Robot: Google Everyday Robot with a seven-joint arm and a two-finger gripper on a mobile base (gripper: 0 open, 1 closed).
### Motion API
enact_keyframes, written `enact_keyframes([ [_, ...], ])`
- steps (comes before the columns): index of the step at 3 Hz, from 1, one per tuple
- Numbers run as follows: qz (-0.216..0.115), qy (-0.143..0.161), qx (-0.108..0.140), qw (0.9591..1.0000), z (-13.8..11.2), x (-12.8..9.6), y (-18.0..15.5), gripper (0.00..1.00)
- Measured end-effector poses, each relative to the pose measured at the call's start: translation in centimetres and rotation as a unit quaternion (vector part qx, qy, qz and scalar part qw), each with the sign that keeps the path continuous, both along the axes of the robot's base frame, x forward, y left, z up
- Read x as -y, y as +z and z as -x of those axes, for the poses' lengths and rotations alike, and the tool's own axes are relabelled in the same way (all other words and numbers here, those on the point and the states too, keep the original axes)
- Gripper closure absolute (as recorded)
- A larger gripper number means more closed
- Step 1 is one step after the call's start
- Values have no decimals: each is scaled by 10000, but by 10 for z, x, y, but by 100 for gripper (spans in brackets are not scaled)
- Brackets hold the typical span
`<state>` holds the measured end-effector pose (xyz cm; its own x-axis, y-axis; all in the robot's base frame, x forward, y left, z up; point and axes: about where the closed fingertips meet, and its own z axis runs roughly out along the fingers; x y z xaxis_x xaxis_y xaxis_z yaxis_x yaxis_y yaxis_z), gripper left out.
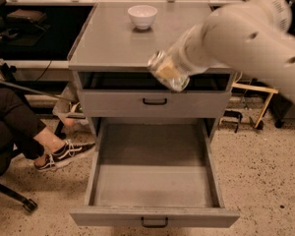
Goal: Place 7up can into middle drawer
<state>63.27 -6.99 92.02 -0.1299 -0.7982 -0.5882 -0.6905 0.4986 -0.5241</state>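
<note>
While a white bowl (142,16) sits at the back of the grey cabinet's top (113,45), my gripper (169,73) hangs at the cabinet's front edge, above the shallower upper drawer (155,103). Its jaws are clenched on the 7up can (161,65), held tilted in mid-air. Below, the middle drawer (155,188) stands wide open. A seated person's sneaker (64,154) rests on the speckled floor at left.
</note>
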Motion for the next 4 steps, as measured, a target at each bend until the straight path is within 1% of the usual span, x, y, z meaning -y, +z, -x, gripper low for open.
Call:
enact_keyframes([
  [1,25,-163,-127,9998,1,-2,-15,100],
  [2,16,-170,-128,9998,1,-2,-15,100],
  [3,-87,-287,-604,9977,-3,5,-87,100],
  [4,164,-316,-1262,9914,-3,1,-199,100],
])
